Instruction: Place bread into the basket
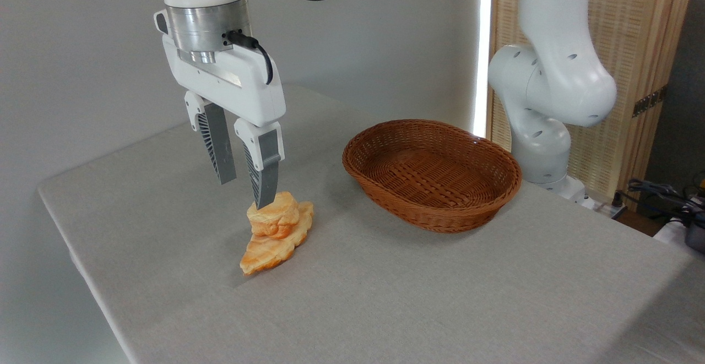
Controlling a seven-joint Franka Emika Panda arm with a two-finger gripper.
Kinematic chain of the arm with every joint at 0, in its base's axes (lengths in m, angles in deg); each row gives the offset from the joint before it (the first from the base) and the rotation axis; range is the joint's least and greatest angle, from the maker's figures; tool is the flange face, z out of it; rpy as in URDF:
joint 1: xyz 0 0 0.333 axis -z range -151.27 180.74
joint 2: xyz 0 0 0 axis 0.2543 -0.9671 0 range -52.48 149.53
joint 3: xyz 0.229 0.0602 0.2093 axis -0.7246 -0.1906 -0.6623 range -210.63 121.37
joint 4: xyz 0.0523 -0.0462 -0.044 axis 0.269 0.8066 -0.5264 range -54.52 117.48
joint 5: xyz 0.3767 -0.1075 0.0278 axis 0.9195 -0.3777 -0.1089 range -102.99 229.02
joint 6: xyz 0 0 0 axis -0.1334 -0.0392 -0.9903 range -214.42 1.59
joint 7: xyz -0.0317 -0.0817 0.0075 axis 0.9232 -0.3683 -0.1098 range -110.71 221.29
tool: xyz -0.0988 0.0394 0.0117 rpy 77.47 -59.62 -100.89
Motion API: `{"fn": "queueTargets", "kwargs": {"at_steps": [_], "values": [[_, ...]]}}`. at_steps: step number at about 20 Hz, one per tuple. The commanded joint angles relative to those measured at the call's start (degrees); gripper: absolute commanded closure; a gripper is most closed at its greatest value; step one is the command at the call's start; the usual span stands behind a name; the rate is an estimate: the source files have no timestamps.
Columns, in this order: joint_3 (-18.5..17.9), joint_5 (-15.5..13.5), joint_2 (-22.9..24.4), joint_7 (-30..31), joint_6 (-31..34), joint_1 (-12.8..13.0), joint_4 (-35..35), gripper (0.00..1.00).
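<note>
The bread point(274, 216), a small chunky golden-orange bun, sits on top of a flat leaf-shaped pastry point(270, 254) on the grey table. My gripper point(246, 191) hangs above and slightly left of the bun, open, with nothing between its fingers. The right fingertip point(266, 194) overlaps the bun's upper left edge in the picture; whether it touches I cannot tell. The basket point(435, 218), a shallow oval of reddish-brown wicker, stands to the right of the bun and holds nothing.
The arm's white base point(542, 149) stands behind the basket at the right. A wooden slatted screen point(633, 77) is behind it. Cables point(661, 193) lie at the far right. The table's left edge point(82, 259) lies well to the left of the pastry.
</note>
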Motion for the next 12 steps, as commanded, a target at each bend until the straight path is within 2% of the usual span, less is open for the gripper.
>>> {"fn": "queueTargets", "kwargs": {"at_steps": [1,12], "values": [[1.41,-0.77,0.62,0.48,1.24,-1.28,-0.47,0.00],[1.68,-0.86,0.62,0.57,3.43,-1.19,-0.46,0.00]]}}
